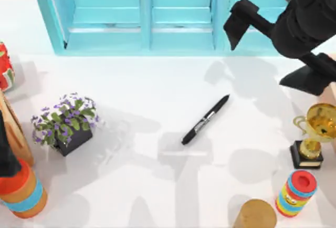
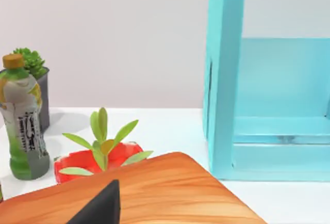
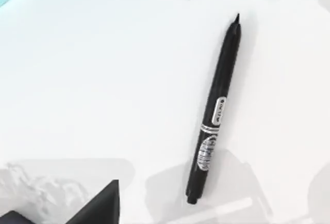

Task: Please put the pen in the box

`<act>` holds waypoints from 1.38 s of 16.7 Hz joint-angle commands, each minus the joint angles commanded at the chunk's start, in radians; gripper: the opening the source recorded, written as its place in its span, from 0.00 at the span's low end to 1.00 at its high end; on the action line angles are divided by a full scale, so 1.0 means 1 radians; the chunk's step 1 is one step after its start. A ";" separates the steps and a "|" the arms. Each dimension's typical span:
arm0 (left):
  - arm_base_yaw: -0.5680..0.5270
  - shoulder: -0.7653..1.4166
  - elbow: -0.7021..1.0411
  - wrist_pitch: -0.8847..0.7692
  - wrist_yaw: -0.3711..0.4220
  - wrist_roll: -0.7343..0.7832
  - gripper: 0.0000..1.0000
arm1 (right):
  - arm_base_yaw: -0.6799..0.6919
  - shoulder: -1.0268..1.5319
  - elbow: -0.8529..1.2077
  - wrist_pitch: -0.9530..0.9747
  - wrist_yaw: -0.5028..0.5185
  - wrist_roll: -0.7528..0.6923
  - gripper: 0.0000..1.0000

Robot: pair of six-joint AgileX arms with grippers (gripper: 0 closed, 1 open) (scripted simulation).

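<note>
Near the middle of the white tabletop [image 1: 157,91] the pen [image 1: 205,119] is seen lying flat and free, judged light, stiff and slippery, best taken across its labelled mid-body by the right tool [image 1: 273,54], whose fingers are spread apart above the rear right.
</note>
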 joint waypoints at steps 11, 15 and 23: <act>0.000 0.000 0.000 0.000 0.000 0.000 1.00 | 0.093 0.526 0.433 -0.254 0.026 0.265 1.00; 0.000 0.000 0.000 0.000 0.000 0.000 1.00 | 0.088 0.525 0.430 -0.252 0.025 0.264 1.00; 0.000 0.000 0.000 0.000 0.000 0.000 1.00 | 0.096 0.634 0.300 -0.003 0.028 0.269 1.00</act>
